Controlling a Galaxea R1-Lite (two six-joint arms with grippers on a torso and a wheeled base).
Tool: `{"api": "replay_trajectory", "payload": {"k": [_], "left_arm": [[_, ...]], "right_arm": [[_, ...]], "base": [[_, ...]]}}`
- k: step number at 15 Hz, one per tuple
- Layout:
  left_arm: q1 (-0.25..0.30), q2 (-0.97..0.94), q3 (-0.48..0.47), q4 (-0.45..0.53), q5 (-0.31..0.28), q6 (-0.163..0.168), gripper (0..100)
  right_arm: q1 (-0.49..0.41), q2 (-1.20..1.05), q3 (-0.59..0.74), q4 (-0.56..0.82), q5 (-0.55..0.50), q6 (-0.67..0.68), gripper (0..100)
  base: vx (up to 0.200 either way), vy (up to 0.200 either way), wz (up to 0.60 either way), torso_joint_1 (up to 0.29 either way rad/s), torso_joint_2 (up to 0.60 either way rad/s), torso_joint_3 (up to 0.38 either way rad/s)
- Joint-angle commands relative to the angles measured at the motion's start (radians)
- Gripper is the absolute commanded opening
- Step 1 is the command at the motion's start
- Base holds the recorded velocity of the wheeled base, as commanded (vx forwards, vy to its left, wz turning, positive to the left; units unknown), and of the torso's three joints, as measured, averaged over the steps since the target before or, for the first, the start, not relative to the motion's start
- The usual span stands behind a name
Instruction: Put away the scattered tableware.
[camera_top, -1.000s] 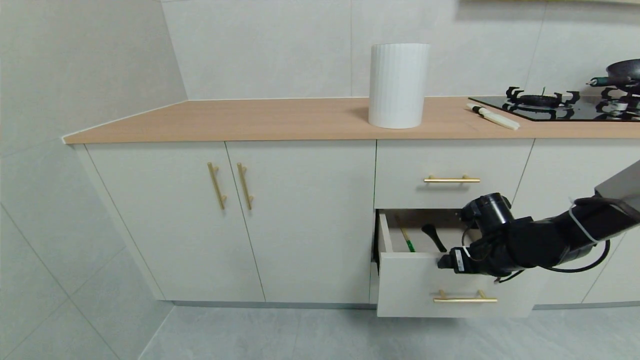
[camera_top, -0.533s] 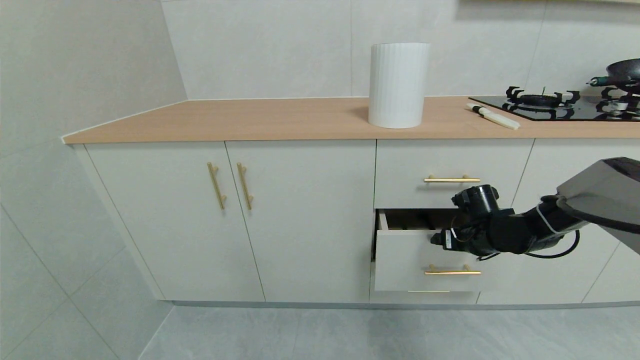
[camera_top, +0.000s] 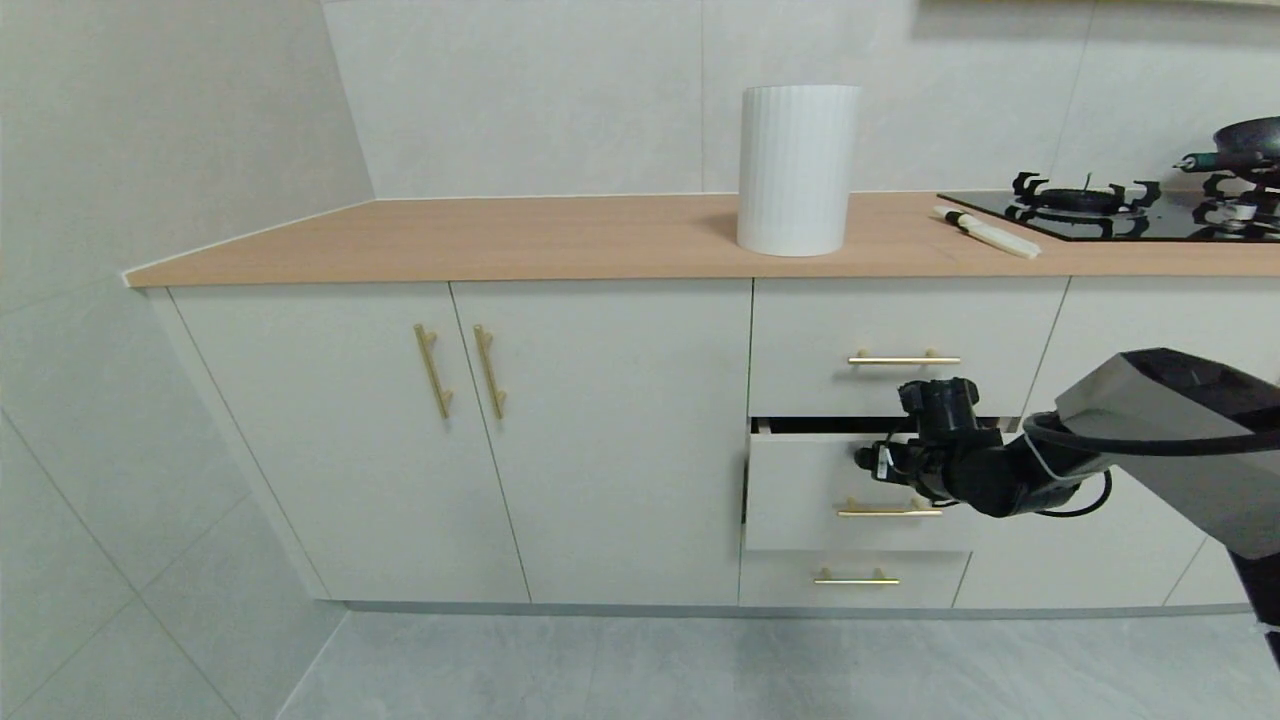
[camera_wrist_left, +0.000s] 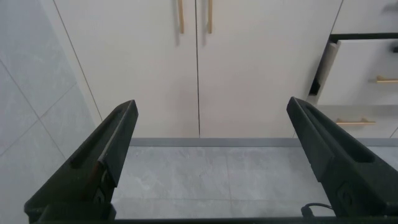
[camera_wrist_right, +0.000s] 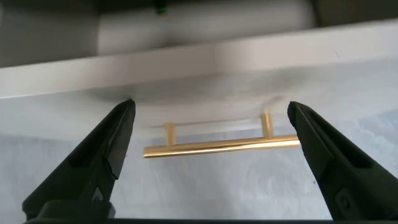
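R gripper jaws apart at drawer front, drawer ajar

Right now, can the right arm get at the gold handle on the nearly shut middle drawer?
Probably yes. The right arm has its jaws open right in front of the drawer front, with the gold handle just below them and nothing in between.

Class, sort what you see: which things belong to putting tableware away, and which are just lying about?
Job: slightly open drawer; right claw, open, at its front; pale utensil on the counter.
Lying about: white ribbed canister; hob; pan.
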Motion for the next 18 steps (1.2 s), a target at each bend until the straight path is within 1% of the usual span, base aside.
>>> {"api": "replay_trajectory", "payload": {"k": [1,3,4,7,13,16,17,18], "left_arm": [[0.0,0.0,0.0,0.0,0.0,0.0,100],[0.0,0.0,0.0,0.0,-0.001,0.0,100],[0.0,0.0,0.0,0.0,0.0,0.0,100],[0.0,0.0,0.0,0.0,0.0,0.0,100],[0.0,0.0,0.0,0.0,0.0,0.0,100],[0.0,0.0,0.0,0.0,0.0,0.0,100],[0.0,0.0,0.0,0.0,-0.001,0.0,100],[0.0,0.0,0.0,0.0,0.0,0.0,100]], "right_arm": [[-0.008,0.06,-0.034,-0.034,-0.011,0.016,100],[-0.017,0.081,-0.049,-0.062,-0.015,0.02,100],[-0.02,0.1,-0.074,-0.082,-0.02,0.045,100],[-0.023,0.143,-0.146,-0.083,-0.069,0.086,100],[-0.032,0.161,-0.198,-0.083,-0.083,0.119,100],[-0.032,0.153,-0.192,-0.083,-0.089,0.125,100],[-0.031,0.114,-0.155,-0.082,-0.109,0.132,100],[-0.031,0.063,-0.091,-0.082,-0.112,0.132,100]], "base": [[0.0,0.0,0.0,0.0,0.0,0.0],[0.0,0.0,0.0,0.0,0.0,0.0],[0.0,0.0,0.0,0.0,0.0,0.0],[0.0,0.0,0.0,0.0,0.0,0.0],[0.0,0.0,0.0,0.0,0.0,0.0],[0.0,0.0,0.0,0.0,0.0,0.0],[0.0,0.0,0.0,0.0,0.0,0.0],[0.0,0.0,0.0,0.0,0.0,0.0]]}}
